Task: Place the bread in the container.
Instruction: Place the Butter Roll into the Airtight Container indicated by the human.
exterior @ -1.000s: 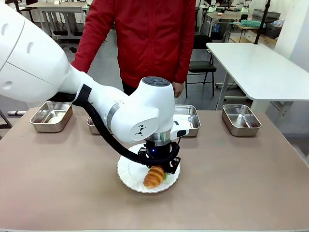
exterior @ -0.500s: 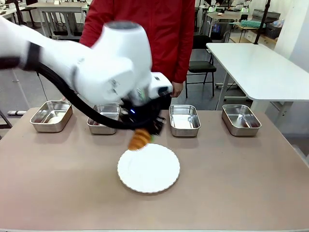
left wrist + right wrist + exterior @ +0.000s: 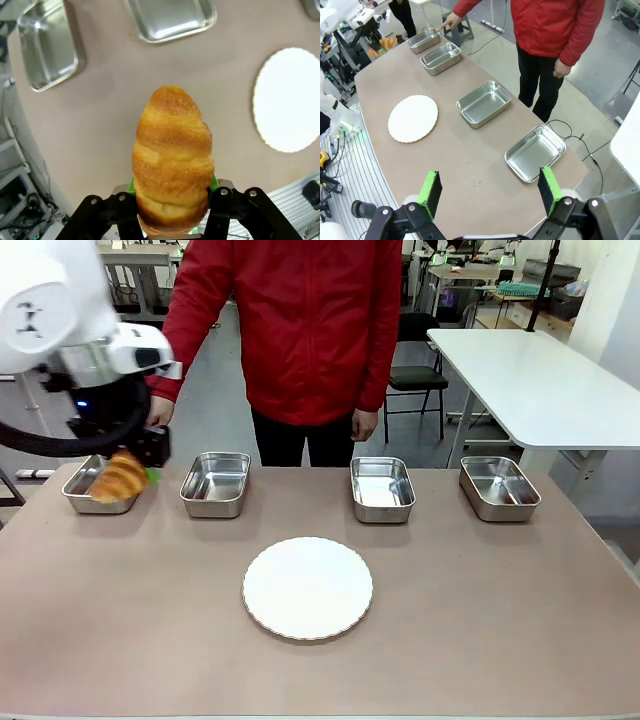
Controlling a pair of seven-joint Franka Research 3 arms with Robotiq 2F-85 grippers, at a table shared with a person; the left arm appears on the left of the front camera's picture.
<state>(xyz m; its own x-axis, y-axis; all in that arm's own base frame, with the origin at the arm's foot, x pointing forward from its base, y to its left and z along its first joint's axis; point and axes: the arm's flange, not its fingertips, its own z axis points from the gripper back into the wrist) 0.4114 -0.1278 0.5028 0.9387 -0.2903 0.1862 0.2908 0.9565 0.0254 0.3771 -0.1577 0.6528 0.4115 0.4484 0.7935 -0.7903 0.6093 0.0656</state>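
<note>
The left gripper has its green-padded fingers pinched on the thick end of the croissant, whose tapered tip points away from the wrist. In the front view that gripper hangs with the croissant above the near right edge of the leftmost steel pan, the one the person's hand points at in the right wrist view. That pan is taken here as the container. The croissant is clear of the table, carried in the air, and from the front it is hard to say whether it is already over the pan's hollow or just short of its rim.

Taking that pan as the landmark: a second pan sits just to its right, two more lie farther right along the same far row, and the round white plate sits well apart toward the robot.

The step in hand looks like the carry, close to its end. The next move calls for centring the croissant over the pan's floor, lowering it inside the rim, then parting the fingers.

The right gripper is held high over the table with its fingers spread wide, holding nothing.
</note>
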